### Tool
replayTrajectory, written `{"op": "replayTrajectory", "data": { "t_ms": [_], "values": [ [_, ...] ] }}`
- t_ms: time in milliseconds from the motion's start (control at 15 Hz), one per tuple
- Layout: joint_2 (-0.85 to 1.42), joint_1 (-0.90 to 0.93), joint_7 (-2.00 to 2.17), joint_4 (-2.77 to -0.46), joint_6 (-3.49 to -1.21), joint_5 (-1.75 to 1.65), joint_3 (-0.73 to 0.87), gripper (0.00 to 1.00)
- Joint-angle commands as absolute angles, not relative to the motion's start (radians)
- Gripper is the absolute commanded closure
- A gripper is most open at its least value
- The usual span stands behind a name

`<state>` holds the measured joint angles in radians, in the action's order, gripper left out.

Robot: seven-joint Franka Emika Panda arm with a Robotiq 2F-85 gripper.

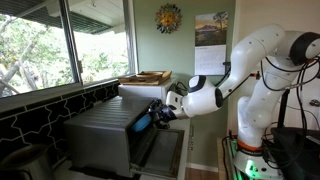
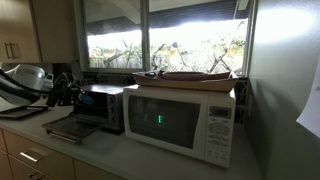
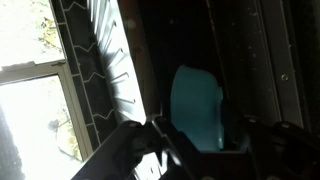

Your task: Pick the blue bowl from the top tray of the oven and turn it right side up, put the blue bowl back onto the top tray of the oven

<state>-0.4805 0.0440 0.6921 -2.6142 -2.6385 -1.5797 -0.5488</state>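
Observation:
The grey-silver oven (image 1: pixel 100 135) stands on the counter with its front door (image 1: pixel 165 152) hinged down; it also shows in an exterior view (image 2: pixel 103 108). My gripper (image 1: pixel 152 116) is at the oven's open front. The blue bowl (image 1: pixel 142 123) sits between its fingers there. In the wrist view the blue bowl (image 3: pixel 197 105) fills the gap between the two dark fingers of the gripper (image 3: pixel 200 135), against the oven's dark interior. The gripper looks shut on the bowl. The top tray is too dark to make out. In an exterior view the bowl shows at the gripper (image 2: pixel 68 95).
A white microwave (image 2: pixel 180 122) with a wooden tray (image 2: pixel 190 75) on top stands beside the oven; the tray also shows in the exterior view (image 1: pixel 145 77). A window and dark tiled wall (image 1: pixel 40 110) run behind the oven. The open door (image 2: pixel 68 128) juts over the counter.

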Motion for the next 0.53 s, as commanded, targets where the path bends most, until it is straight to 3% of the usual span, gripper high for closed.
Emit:
{"op": "replayTrajectory", "data": {
  "t_ms": [0, 267, 400, 467],
  "values": [
    [-0.427, 0.025, 0.78, -2.6, -2.618, -1.665, -0.574, 0.73],
    [-0.397, 0.017, 0.803, -2.589, -2.6, -1.705, -0.574, 0.57],
    [-0.388, 0.015, 0.799, -2.581, -2.596, -1.711, -0.572, 0.22],
    [-0.385, 0.016, 0.79, -2.578, -2.605, -1.707, -0.567, 0.17]
  ]
}}
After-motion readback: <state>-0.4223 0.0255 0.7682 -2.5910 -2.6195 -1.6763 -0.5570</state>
